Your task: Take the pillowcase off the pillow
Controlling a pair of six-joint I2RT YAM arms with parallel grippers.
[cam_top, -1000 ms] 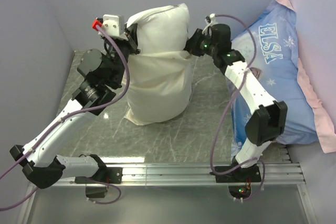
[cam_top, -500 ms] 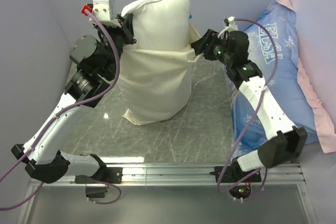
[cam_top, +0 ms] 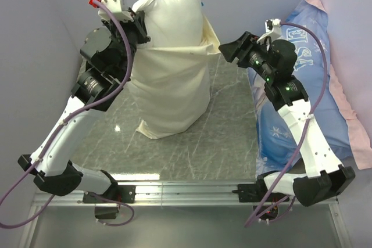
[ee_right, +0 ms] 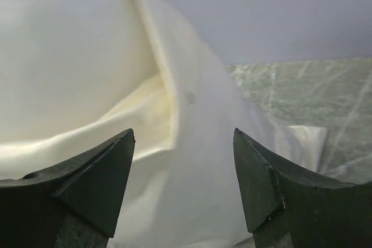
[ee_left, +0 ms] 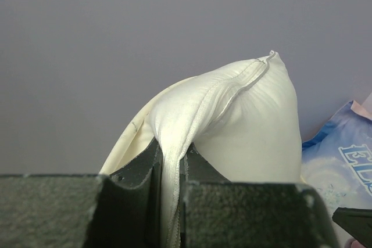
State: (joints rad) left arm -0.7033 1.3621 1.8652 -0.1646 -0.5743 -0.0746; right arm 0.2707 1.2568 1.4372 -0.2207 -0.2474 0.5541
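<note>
Top external view: the right gripper [cam_top: 225,47] has let go of the pillowcase [cam_top: 171,94] rim, jaws apart, while the left gripper [cam_top: 138,27], clamped on the upright pillow [cam_top: 171,13], hoists it higher, so gravity may strip the case.

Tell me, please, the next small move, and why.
Probably bring the right gripper down and left and shut it on the pillowcase's front well below the rim: its fingers stand open beside that rim, while the left gripper pinches the half-bared pillow up.

The plump white pillow [cam_top: 171,18] stands upright near the counter's far edge, its lower half inside the wrinkled cream pillowcase [cam_top: 171,94].
</note>
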